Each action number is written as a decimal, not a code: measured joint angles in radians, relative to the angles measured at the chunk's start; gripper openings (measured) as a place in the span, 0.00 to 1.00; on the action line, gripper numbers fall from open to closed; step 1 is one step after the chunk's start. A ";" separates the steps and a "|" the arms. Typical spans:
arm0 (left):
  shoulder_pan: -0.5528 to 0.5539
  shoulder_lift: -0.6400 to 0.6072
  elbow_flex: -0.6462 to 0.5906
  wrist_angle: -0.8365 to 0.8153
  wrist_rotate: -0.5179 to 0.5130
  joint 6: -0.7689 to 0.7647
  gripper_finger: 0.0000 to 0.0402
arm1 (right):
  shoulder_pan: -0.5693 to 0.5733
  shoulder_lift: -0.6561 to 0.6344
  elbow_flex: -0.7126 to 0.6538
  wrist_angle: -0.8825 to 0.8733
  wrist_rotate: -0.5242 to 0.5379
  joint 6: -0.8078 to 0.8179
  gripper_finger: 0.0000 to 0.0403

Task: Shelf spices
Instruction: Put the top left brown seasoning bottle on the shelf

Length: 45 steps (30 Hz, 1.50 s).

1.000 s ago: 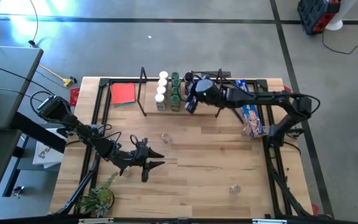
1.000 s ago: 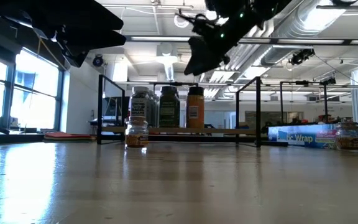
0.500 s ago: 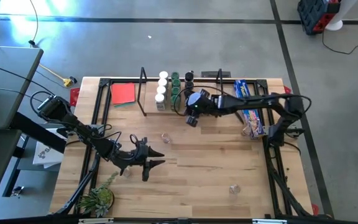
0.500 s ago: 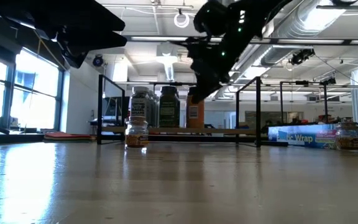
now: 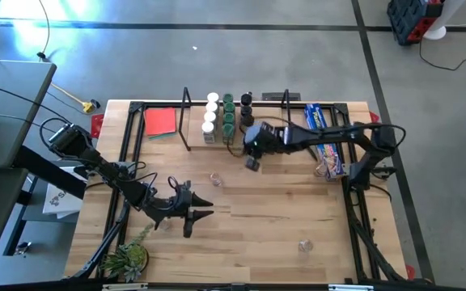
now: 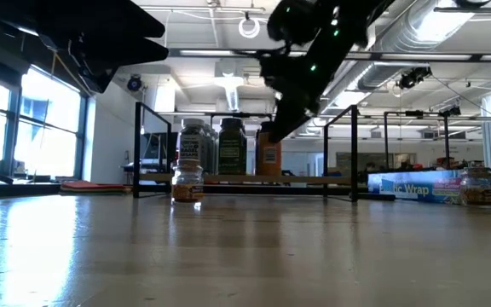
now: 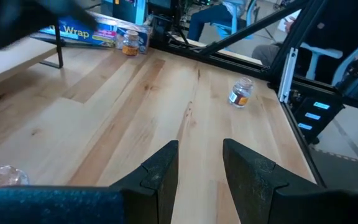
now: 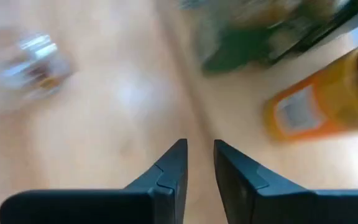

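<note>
The shelf (image 5: 194, 129) stands at the table's far middle. On its board stand white-topped jars (image 5: 211, 113), green-topped jars (image 5: 228, 113) and black-topped jars (image 5: 247, 101). The low view shows an orange jar (image 6: 268, 155) upright on the shelf board (image 6: 331, 179). My right gripper (image 5: 252, 162) hangs just in front of the shelf, its fingers (image 8: 173, 165) narrowly open with nothing between them. My left gripper (image 5: 194, 212) waits open above the near left of the table. Loose spices stand on the table: one (image 5: 216, 179) between the grippers, one (image 5: 304, 245) near the front right.
A long blue box (image 5: 324, 137) lies at the far right with a jar (image 5: 328, 168) beside its near end. A flat red square (image 5: 160, 122) lies left of the shelf. A green plant (image 5: 128, 259) sits at the near left corner.
My right gripper has drawn back from over the shelf toward the table's near edge and come down a little, with nothing in it. The orange jar stays upright on the shelf board.
</note>
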 joint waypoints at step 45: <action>-0.027 -0.091 0.000 -0.834 0.039 -0.776 0.30 | 0.183 0.282 -0.001 0.740 -0.162 -0.084 0.66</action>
